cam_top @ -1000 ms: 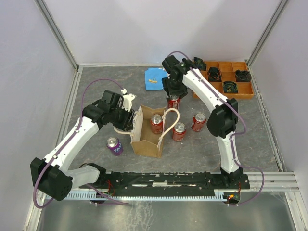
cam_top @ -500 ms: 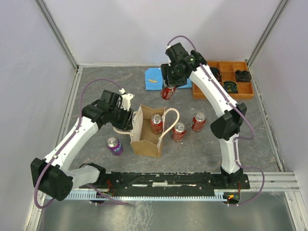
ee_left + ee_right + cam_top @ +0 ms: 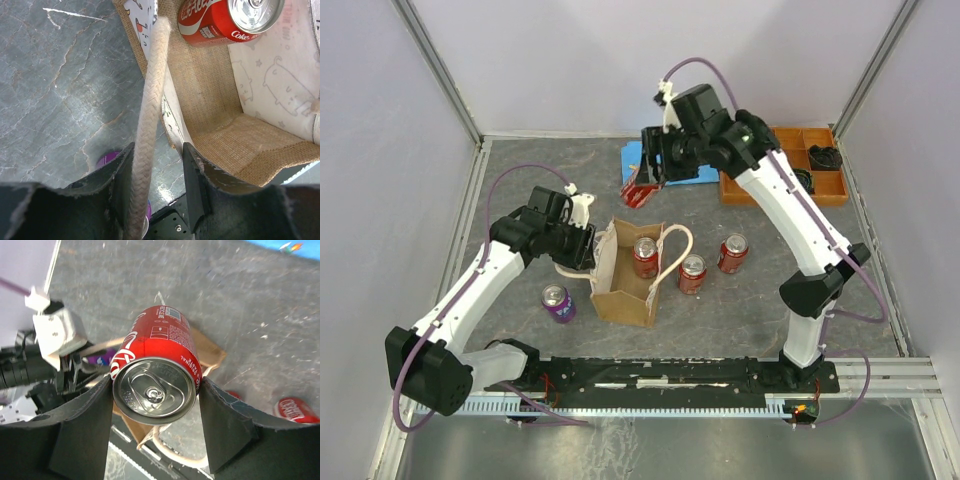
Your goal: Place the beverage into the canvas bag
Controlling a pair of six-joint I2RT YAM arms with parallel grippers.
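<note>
The canvas bag (image 3: 625, 288) stands open mid-table, and one red can (image 3: 645, 256) stands inside it. My right gripper (image 3: 640, 190) is shut on a red cola can (image 3: 637, 194), held tilted in the air beyond the bag's far end. In the right wrist view the can (image 3: 160, 345) fills the gap between the fingers of my right gripper (image 3: 155, 385), with the bag (image 3: 209, 349) below. My left gripper (image 3: 585, 247) is at the bag's left side. In the left wrist view its jaws (image 3: 158, 150) stand apart, with the cream rope handle (image 3: 152, 85) lying against the left finger.
Two red cans (image 3: 692, 272) (image 3: 733, 252) stand right of the bag. A purple can (image 3: 557, 302) stands to its left. A blue cloth (image 3: 642, 160) lies at the back. An orange tray (image 3: 790, 185) of black parts sits back right. Walls enclose the table.
My right arm has lifted the red can off the table by the blue cloth, raised it, tilted it and carried it left. My left arm has stayed still.
</note>
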